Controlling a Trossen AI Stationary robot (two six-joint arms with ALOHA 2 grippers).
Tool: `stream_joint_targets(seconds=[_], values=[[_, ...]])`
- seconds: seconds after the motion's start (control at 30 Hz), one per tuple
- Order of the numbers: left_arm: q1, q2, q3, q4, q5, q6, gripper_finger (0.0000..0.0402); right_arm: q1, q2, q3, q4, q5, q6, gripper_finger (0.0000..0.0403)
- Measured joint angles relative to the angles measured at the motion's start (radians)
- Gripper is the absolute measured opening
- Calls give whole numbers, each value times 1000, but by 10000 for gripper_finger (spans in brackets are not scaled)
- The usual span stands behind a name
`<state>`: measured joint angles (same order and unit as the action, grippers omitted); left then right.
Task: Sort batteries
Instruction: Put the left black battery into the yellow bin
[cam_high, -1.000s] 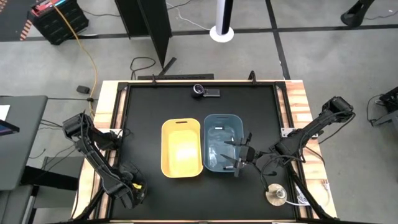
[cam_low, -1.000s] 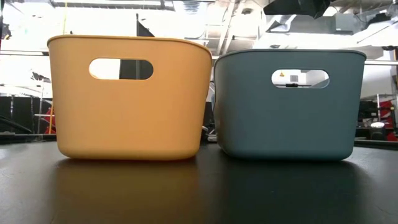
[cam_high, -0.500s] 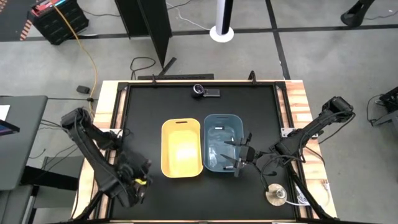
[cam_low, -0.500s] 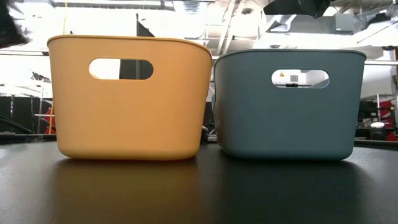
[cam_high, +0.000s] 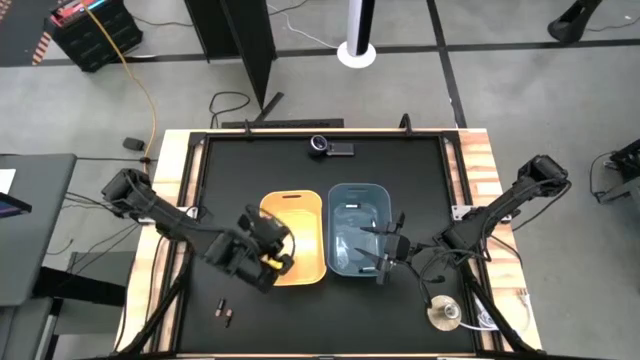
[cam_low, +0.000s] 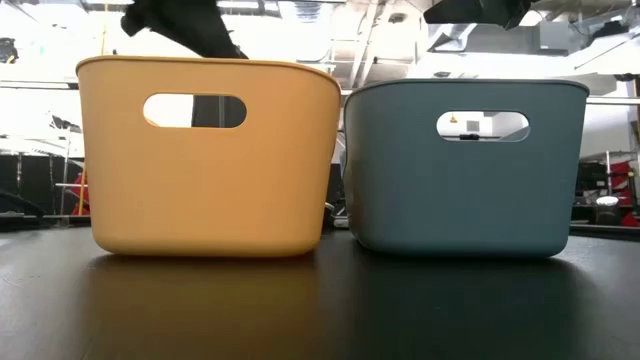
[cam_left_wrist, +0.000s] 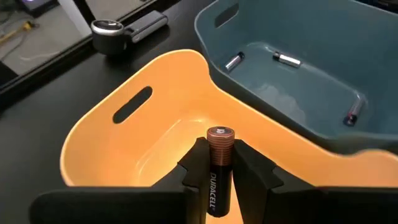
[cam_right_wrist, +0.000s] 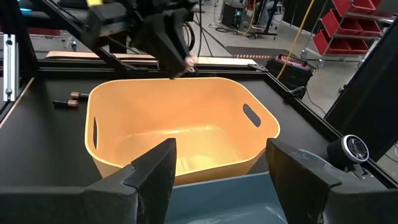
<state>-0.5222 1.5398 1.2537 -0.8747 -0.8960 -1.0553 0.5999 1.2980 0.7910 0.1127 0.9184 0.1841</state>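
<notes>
My left gripper (cam_high: 272, 248) hangs over the near left corner of the yellow bin (cam_high: 300, 215), shut on a dark battery with a copper end (cam_left_wrist: 219, 138). It shows as a dark shape above the bin's rim in the low view (cam_low: 180, 20). The yellow bin looks empty in both wrist views. My right gripper (cam_high: 385, 252) is open and empty at the near right edge of the blue bin (cam_high: 345, 195). Three small batteries (cam_left_wrist: 286, 59) lie on the blue bin's floor. Two dark batteries (cam_high: 222, 310) lie on the table near the front left; they also show in the right wrist view (cam_right_wrist: 70, 99). My left gripper pinches the dark battery's black body (cam_left_wrist: 214, 183) between its two fingers. The battery lies along the fingers, with its copper end (cam_left_wrist: 219, 134) sticking out past the fingertips. It is lifted clear, above the inside of the yellow bin.
The two bins stand side by side in the middle of the black table. A round silver disc (cam_high: 443, 315) lies at the front right. A small camera (cam_high: 328, 147) sits at the far edge. Wooden rails run along the table's left and right sides.
My left gripper has risen from the table's front left corner and gone right and toward the far edge, to above the yellow bin, carrying the dark battery. The two dark batteries where it stood now show on the table.
</notes>
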Motion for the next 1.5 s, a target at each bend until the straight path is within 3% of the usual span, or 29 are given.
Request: stream_joint_targets(seconds=[0.2, 0.33, 0.43, 0.73, 0.97, 1.2, 1.5], values=[[63, 0, 0, 0, 57, 23, 129, 0, 0, 0, -1, 0, -2, 264], [59, 0, 0, 0, 91, 30, 185, 0, 0, 0, -6, 0, -3, 264], [30, -3, 0, -21, 154, 46, 205, 1, 0, 0, -7, 0, -2, 264], [-186, -6, 48, -267, 392, -276, 195, 17, 0, 0, -8, 0, -1, 264], [-357, 47, 44, -271, 551, -546, 192, 16, 0, 0, -8, 0, -1, 264], [-452, 148, 22, -269, 755, -784, 192, 15, 0, 0, -8, 0, 2, 264], [-518, 212, 19, -205, 811, -932, 192, 15, 0, 0, -8, 0, 1, 264]])
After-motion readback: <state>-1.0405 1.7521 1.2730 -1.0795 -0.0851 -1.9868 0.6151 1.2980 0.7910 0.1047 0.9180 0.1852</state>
